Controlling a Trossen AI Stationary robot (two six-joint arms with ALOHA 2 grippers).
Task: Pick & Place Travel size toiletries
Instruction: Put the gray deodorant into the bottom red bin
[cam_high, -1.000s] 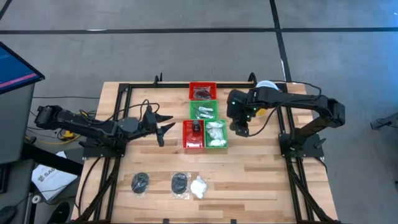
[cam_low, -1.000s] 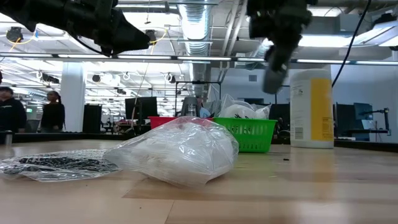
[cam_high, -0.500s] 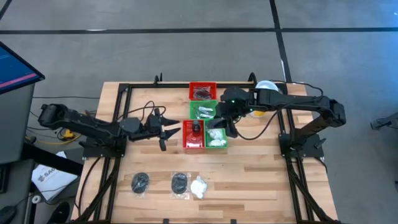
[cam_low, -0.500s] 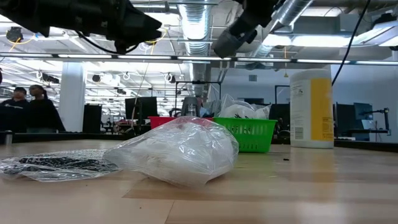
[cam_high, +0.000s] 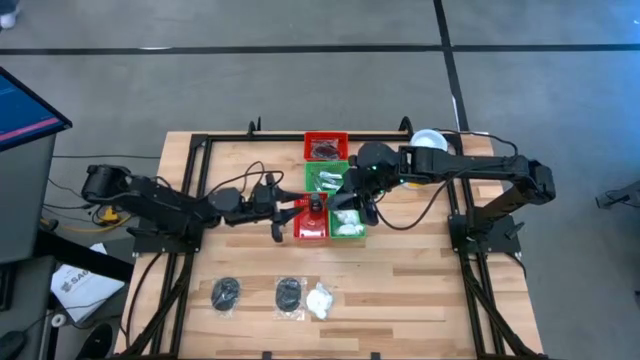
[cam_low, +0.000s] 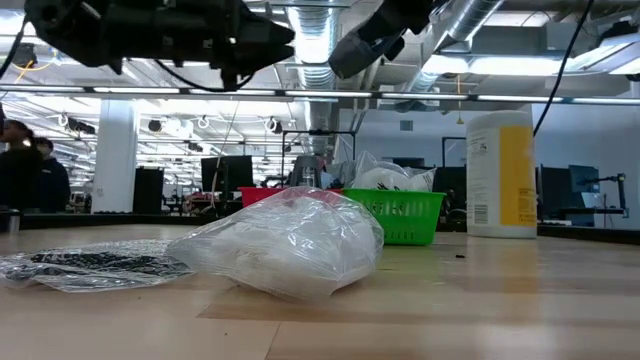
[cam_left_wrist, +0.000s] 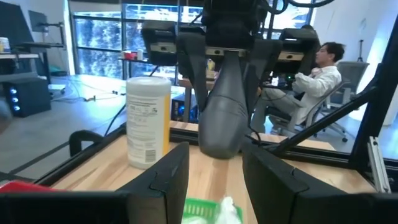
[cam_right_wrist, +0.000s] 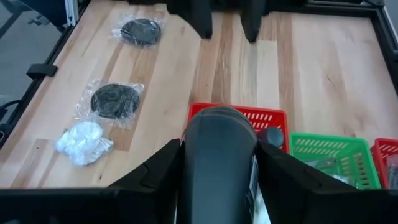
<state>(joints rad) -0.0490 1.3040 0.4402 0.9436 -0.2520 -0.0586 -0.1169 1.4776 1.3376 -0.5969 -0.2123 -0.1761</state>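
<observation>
Grips a dark grey tube (cam_right_wrist: 217, 134) between the fingers of the right gripper (cam_right_wrist: 221, 171), jaws set fairly wide around it, above the red tray (cam_high: 298, 222) and the green tray (cam_high: 362, 226) toward the far edge of the worktop (cam_high: 420, 290). Holds the left gripper (cam_left_wrist: 216, 183) about half open with nothing between its fingers, just beside the red tray's left side and facing the right gripper. Shows near the worktop's front edge two dark-disc packets (cam_high: 226, 294) and one white-lump packet (cam_high: 320, 300), well apart from both grippers, with more white lumps (cam_high: 346, 214) in the green tray.
</observation>
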